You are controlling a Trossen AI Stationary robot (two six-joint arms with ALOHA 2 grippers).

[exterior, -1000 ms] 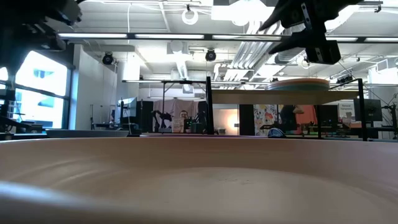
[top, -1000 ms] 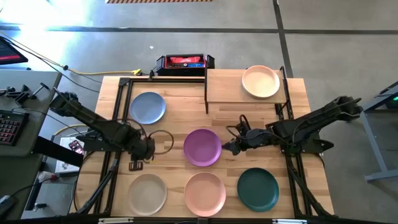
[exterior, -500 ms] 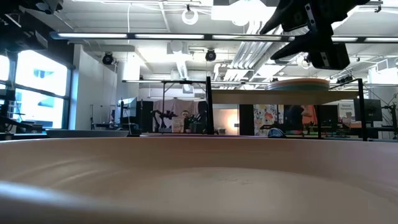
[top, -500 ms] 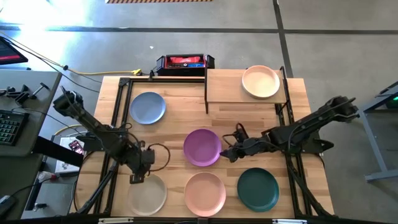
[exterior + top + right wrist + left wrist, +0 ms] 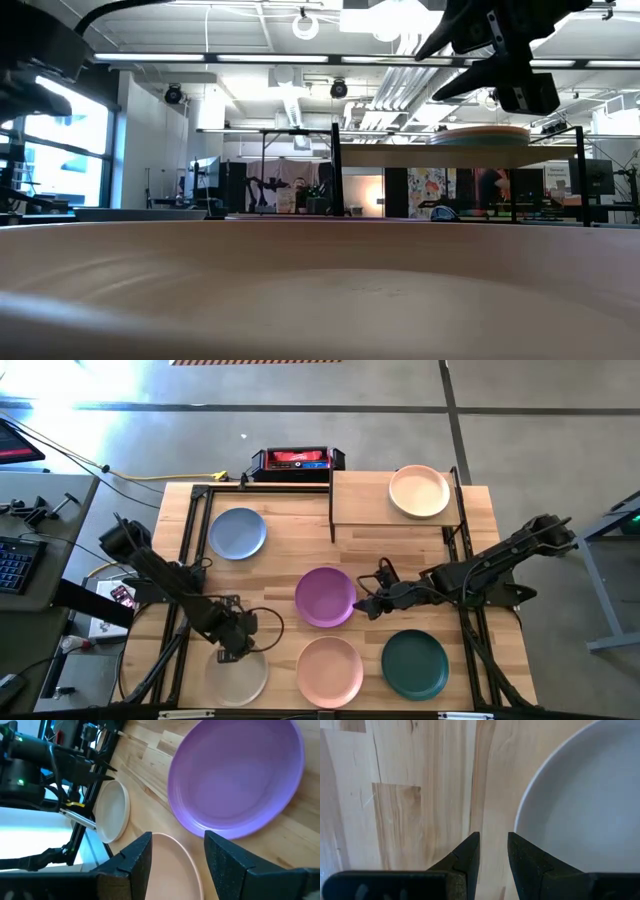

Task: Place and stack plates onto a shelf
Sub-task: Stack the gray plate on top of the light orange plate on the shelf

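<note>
The purple plate (image 5: 325,597) lies mid-table, its rim just ahead of the right gripper (image 5: 361,607), whose jaws stand apart and empty. The beige plate (image 5: 237,671) lies just beyond the left gripper (image 5: 234,652), jaws parted, beside its rim, holding nothing.

Count of items on view, taken from above.

Plates: six in all. One blue plate (image 5: 238,533), one purple plate (image 5: 325,597), one beige plate (image 5: 237,672), one pink plate (image 5: 329,670) and one dark teal plate (image 5: 414,664) lie singly on the tabletop (image 5: 285,565). One peach plate (image 5: 419,492) tops the shelf; whether others lie beneath it cannot be told from above.

Shelf (image 5: 365,500): one.

Robot arms: two.

Red-and-black box (image 5: 297,460): one, behind the table.
</note>
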